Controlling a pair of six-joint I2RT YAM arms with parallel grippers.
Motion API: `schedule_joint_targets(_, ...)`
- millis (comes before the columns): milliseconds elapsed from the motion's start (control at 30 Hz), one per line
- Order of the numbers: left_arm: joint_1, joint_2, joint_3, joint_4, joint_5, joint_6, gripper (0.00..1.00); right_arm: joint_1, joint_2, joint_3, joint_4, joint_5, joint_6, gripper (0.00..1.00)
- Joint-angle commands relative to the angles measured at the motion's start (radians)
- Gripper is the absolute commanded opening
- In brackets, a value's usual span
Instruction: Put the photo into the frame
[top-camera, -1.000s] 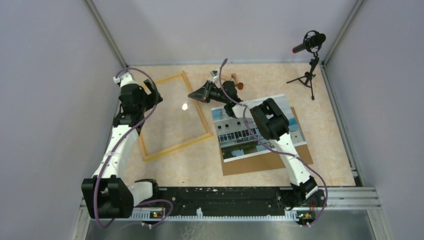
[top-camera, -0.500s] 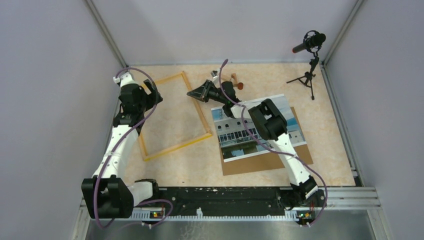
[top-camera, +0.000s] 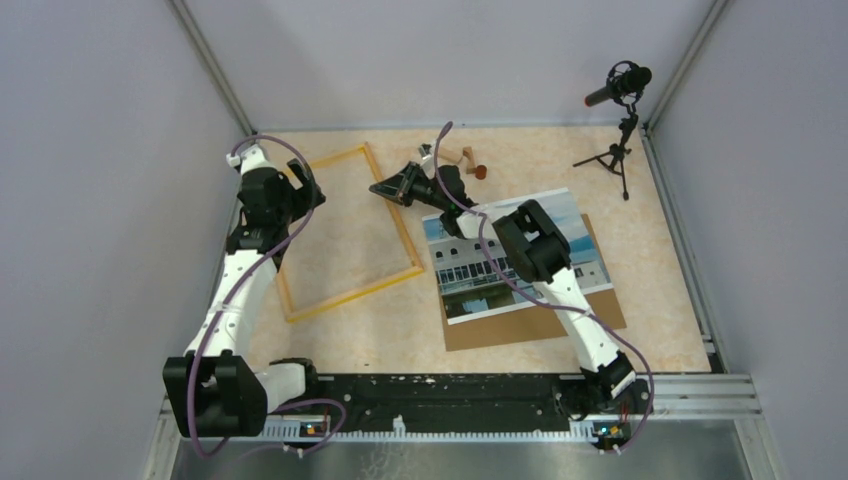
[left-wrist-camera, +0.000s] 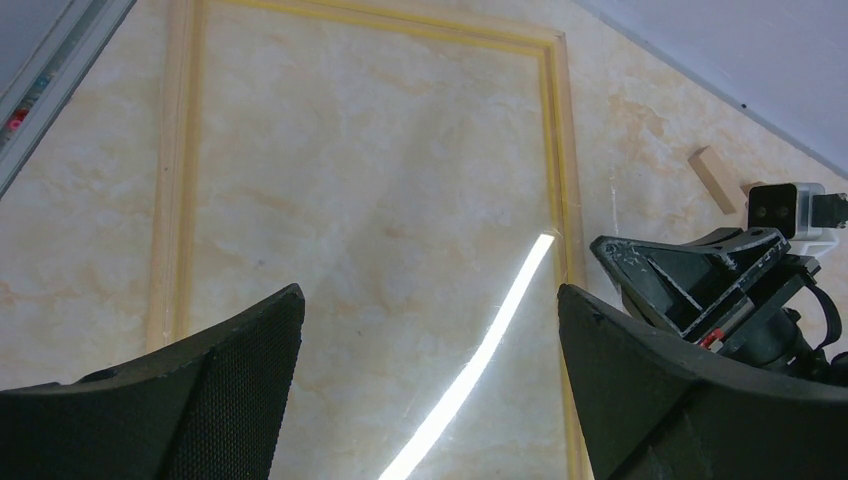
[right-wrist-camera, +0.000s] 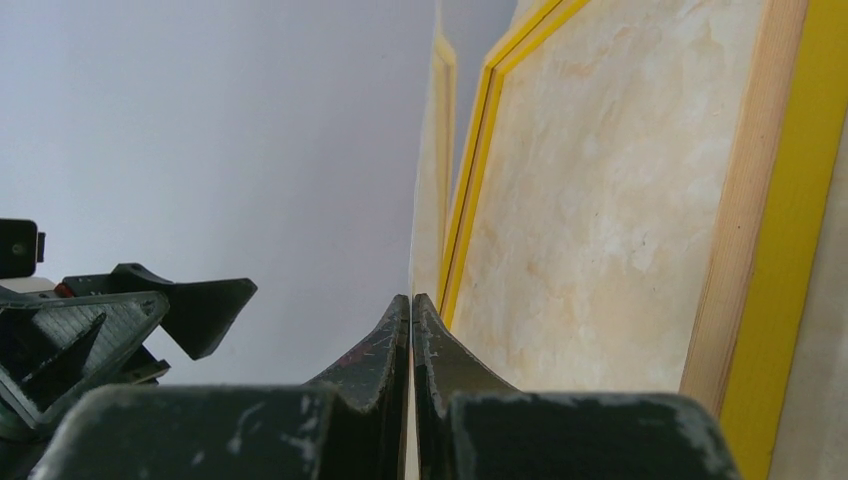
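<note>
The yellow-orange frame (top-camera: 356, 293) lies flat at the left; it also shows in the left wrist view (left-wrist-camera: 560, 150) and the right wrist view (right-wrist-camera: 780, 250). The photo (top-camera: 470, 270) lies to its right on a brown backing board (top-camera: 540, 325). My right gripper (top-camera: 378, 188) (right-wrist-camera: 411, 300) is at the frame's right rail, shut on a thin clear sheet (left-wrist-camera: 480, 350) that shows a bright glare line over the frame opening. My left gripper (top-camera: 300, 190) (left-wrist-camera: 430, 290) is open and empty above the frame's far left part.
A microphone on a tripod (top-camera: 620, 100) stands at the back right. Small wooden pieces (top-camera: 470, 160) (left-wrist-camera: 715, 178) lie behind the right gripper. Walls close in on the left, back and right.
My right gripper has moved slightly left toward the frame with the sheet. A glint inside the frame has gone from the top view. The left arm has not moved.
</note>
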Motion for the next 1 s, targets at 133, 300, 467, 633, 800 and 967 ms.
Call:
schedule_joint_targets(133,-0.003,-0.026,-0.004,0.048,-0.005,0.004,0.99,0.008,0.006,0.015,0.034,0.063,0.008,0.00)
schedule_joint_targets(300,-0.002,-0.028,-0.005,0.047,-0.004,0.003,0.99,0.009,0.001,-0.004,0.028,0.086,0.013,0.00)
schedule_joint_targets(467,-0.002,-0.030,-0.005,0.048,-0.006,0.003,0.99,0.009,0.006,0.003,0.021,0.093,0.020,0.00)
schedule_joint_targets(633,-0.002,-0.031,-0.006,0.047,-0.006,0.003,0.99,0.010,0.014,0.009,0.018,0.094,0.029,0.00)
schedule_joint_targets(800,0.000,-0.032,-0.006,0.047,-0.004,0.003,0.99,0.013,0.020,0.022,-0.001,0.089,0.028,0.00)
schedule_joint_targets(967,0.001,-0.034,-0.006,0.047,-0.003,0.001,0.99,0.012,0.028,0.033,-0.017,0.088,0.028,0.00)
